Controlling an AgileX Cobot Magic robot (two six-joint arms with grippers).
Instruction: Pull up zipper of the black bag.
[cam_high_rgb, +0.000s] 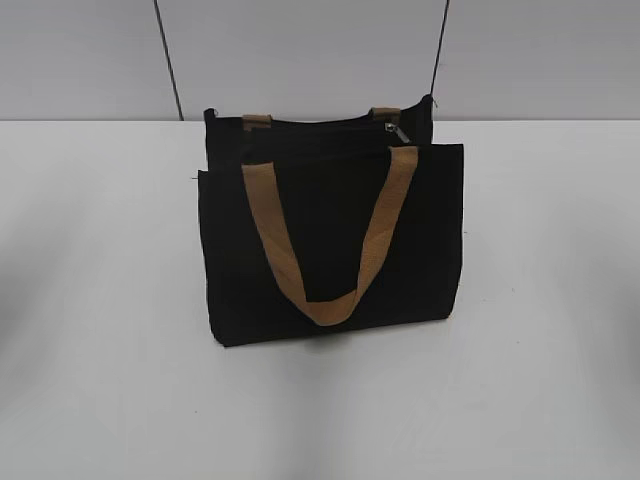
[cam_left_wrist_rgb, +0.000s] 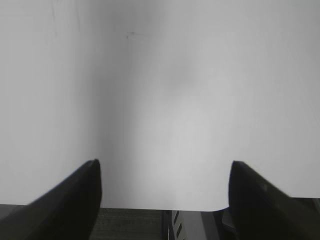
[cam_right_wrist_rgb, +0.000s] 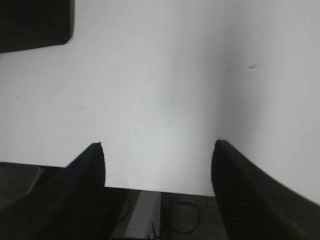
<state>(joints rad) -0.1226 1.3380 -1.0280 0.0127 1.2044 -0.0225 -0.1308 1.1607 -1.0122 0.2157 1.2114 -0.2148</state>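
Observation:
The black bag (cam_high_rgb: 330, 240) stands upright in the middle of the white table, with a tan handle (cam_high_rgb: 325, 235) hanging down its front. The zipper (cam_high_rgb: 320, 127) runs along its top edge, and its small silvery pull tab (cam_high_rgb: 399, 133) sits near the right end. Neither gripper shows in the exterior view. My left gripper (cam_left_wrist_rgb: 165, 165) is open and empty over bare table near the front edge. My right gripper (cam_right_wrist_rgb: 158, 145) is open and empty over bare table; a corner of the black bag (cam_right_wrist_rgb: 35, 22) shows at the upper left of the right wrist view.
The white table (cam_high_rgb: 540, 330) stretches on all sides of the bag. A grey panelled wall (cam_high_rgb: 300, 55) stands behind it. The table's front edge (cam_left_wrist_rgb: 160, 207) and the floor below it show in both wrist views.

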